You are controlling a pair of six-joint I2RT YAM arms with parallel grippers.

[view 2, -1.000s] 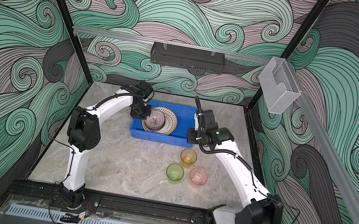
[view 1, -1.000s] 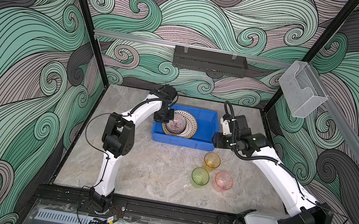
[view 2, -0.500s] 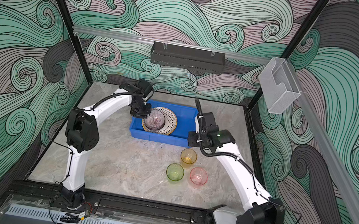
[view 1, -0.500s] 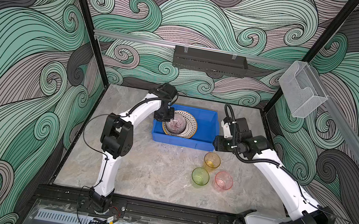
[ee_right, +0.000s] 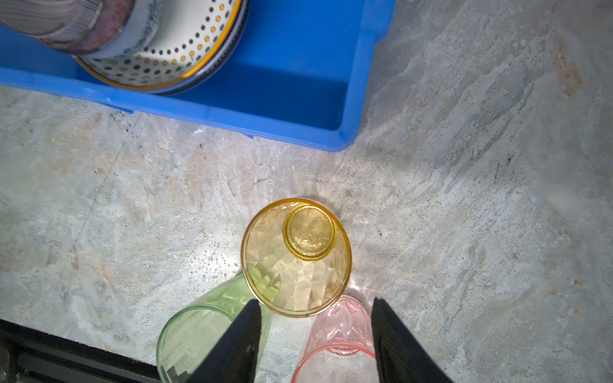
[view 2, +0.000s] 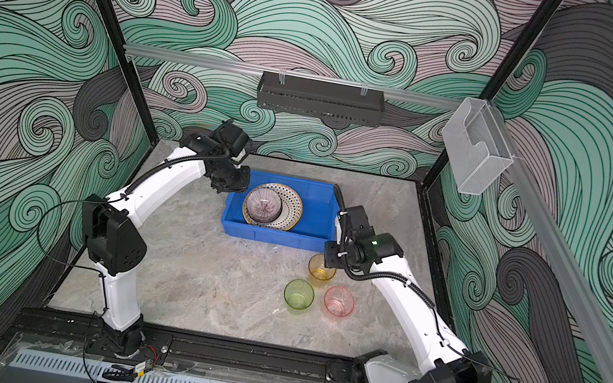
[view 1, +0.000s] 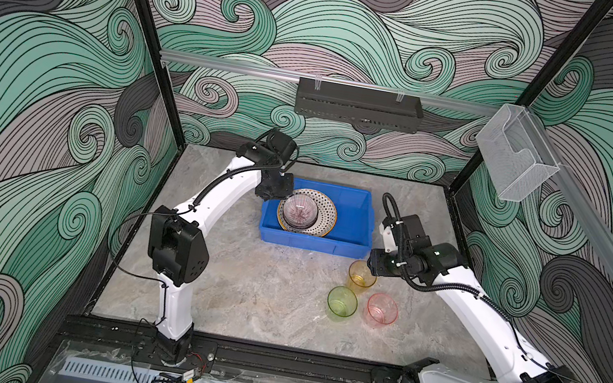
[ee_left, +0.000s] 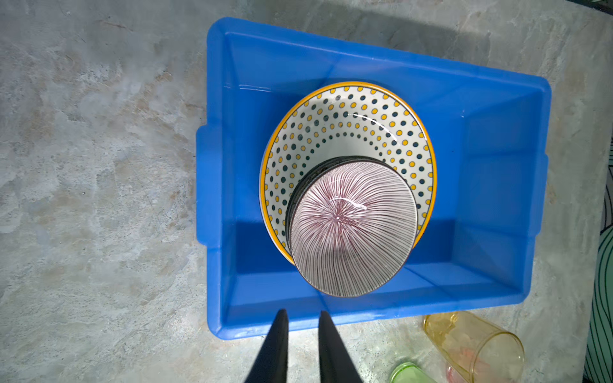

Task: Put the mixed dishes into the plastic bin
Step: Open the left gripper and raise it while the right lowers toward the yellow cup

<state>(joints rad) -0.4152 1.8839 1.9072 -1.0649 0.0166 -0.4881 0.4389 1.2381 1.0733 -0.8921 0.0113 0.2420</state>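
Blue plastic bin [view 1: 354, 209] holds plate stack; dotted plate [view 1: 326, 210] on top, at least one more rim beneath; striped bowl [view 1: 298, 216] sits on stack, toward its near-left. Judged: plates and bowl done; three cups left, upright on table off bin's near-right corner; orange cup [view 1: 362, 278] just beside bin wall; green cup [view 1: 341, 303] and pink cup [view 1: 382, 308] nearer. Left gripper [ee_left: 302, 314] over bin's left rim, jaws slightly parted, empty; right gripper [ee_right: 315, 301] spread wide, empty, above orange cup. Bin's right half bare: room for cups; cups crowded, neighbours easily knocked.
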